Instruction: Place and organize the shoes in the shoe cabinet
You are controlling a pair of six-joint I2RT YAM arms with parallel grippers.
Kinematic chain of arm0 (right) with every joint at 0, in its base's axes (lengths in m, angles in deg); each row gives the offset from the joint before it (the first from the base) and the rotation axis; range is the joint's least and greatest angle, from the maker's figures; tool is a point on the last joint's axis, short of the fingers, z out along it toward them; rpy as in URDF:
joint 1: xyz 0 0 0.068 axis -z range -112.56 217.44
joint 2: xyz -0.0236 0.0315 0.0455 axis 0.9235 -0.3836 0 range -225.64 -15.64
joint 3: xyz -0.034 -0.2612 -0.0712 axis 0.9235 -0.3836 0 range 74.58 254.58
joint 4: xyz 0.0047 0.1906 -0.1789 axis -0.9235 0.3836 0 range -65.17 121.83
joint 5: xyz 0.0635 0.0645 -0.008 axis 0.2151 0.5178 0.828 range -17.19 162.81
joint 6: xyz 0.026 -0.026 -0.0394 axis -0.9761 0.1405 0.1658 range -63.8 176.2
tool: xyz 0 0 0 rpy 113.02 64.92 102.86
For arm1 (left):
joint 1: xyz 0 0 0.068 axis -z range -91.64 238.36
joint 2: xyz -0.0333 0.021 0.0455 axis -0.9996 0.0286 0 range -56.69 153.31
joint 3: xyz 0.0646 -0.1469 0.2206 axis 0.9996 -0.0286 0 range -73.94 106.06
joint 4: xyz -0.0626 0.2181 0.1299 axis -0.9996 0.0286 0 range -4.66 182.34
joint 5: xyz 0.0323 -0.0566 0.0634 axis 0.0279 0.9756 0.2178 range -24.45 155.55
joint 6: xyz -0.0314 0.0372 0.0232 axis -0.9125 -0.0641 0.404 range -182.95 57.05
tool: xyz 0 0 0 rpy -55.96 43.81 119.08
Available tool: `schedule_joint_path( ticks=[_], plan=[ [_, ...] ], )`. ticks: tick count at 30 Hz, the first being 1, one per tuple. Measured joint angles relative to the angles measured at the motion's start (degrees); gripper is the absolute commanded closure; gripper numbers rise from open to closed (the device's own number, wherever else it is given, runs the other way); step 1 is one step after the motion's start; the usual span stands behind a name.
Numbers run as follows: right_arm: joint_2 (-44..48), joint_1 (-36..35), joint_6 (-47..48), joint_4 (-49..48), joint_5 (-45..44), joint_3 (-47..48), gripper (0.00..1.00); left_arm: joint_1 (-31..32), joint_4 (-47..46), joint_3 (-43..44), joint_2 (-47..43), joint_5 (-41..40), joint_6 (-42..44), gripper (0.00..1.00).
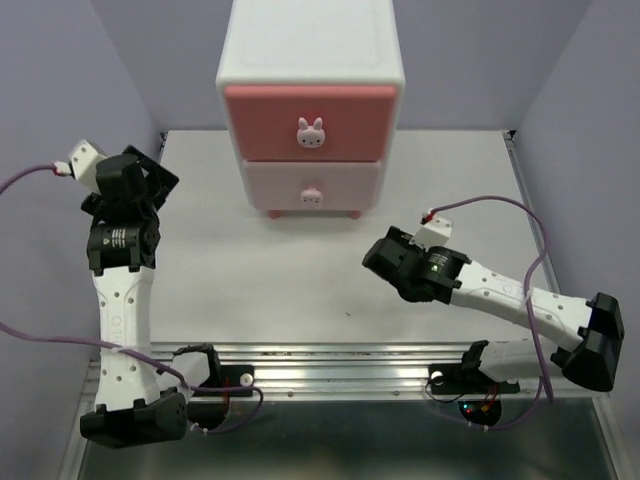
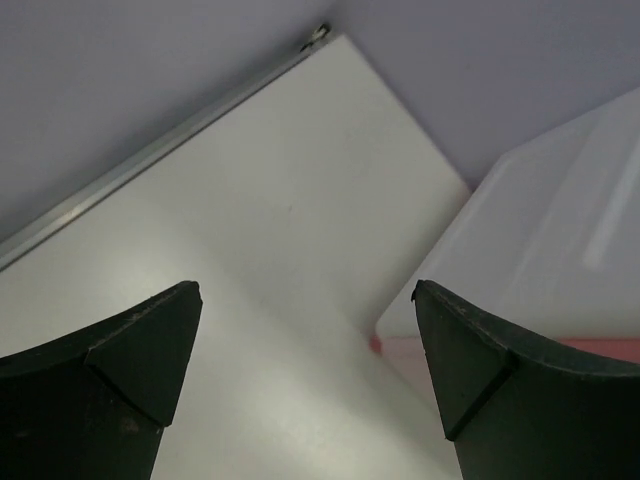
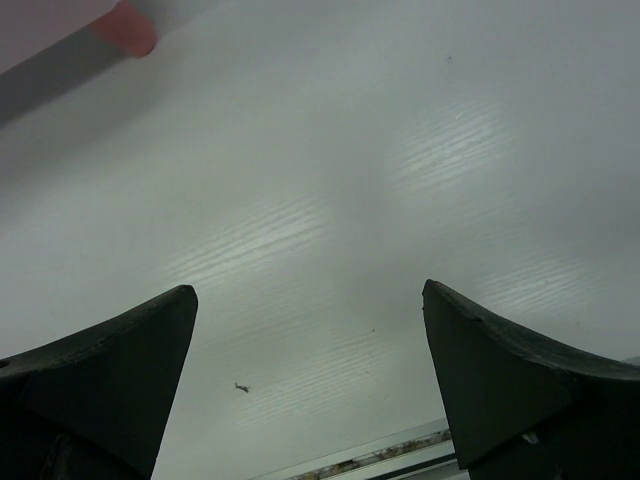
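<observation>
"Cabinet position first: where does it stand?"

"The shoe cabinet sits upright at the far middle of the surface, its back toward the lilac wall and its front facing the arms. The darker pink upper drawer and the pale lower drawer are both pushed in flush, each with a white bunny knob."

"And the left pincer?"

"The left pincer is spread wide with nothing between its fingers. It hangs over the left side of the surface, off to the cabinet's left and apart from it. Its camera looks past the fingers at bare surface, a metal strip along the far edge, and the cabinet's white side at the right."

"Right side?"

"The right pincer is just as wide open and just as empty. It is in front of the cabinet and a little to its right, pointed toward it. Its camera shows the surface below, a tiny dark speck on it, and one pink foot of the cabinet in the upper left corner."

"Is either arm touching the cabinet?"

"No; in the overhead view both stand apart from it."
</observation>
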Motion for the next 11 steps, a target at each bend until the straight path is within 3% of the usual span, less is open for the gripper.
schedule_joint_path(
  ticks=[5, 11],
  plan=[
    [-9.8, 0.1, 2.8, 4.3, -1.6, 10.3, 0.00, -2.3, 1.6, -17.7, -3.9, 3.3, -2.5, 0.01],
    [-14.9, 0.1, 2.9, 5.1, -2.5, 14.1, 0.00, -3.2, 1.7, -25.0, -5.2, 5.8, -3.1, 0.01]
  ],
)
